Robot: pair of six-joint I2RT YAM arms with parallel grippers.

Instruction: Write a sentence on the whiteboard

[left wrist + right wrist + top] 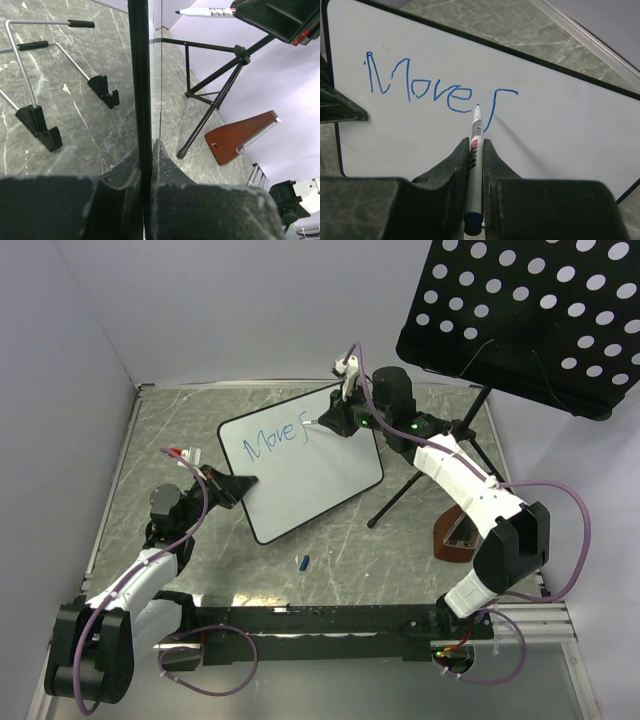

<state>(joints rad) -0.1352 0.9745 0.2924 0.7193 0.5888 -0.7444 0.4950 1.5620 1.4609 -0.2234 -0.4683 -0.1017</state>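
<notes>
The whiteboard (300, 475) stands tilted in the middle of the table. My left gripper (238, 483) is shut on its left rim. In the left wrist view that black rim (140, 75) runs edge-on between the left gripper (148, 149) jaws. The sentence (420, 82) reads "Move" in blue, followed by a hooked stroke (496, 102). My right gripper (475, 141) is shut on a white marker (476, 125), its tip close to the board between the "e" and the stroke. From above, the right gripper (333, 420) is at the board's upper right, marker (316, 421) pointing left.
A black perforated music-stand panel (520, 310) hangs over the right rear, its tripod legs (420, 485) beside the board. A brown wooden metronome (455, 535) stands at the right. A blue cap (304, 562) lies near the front. A wire easel (55, 75) stands behind the board.
</notes>
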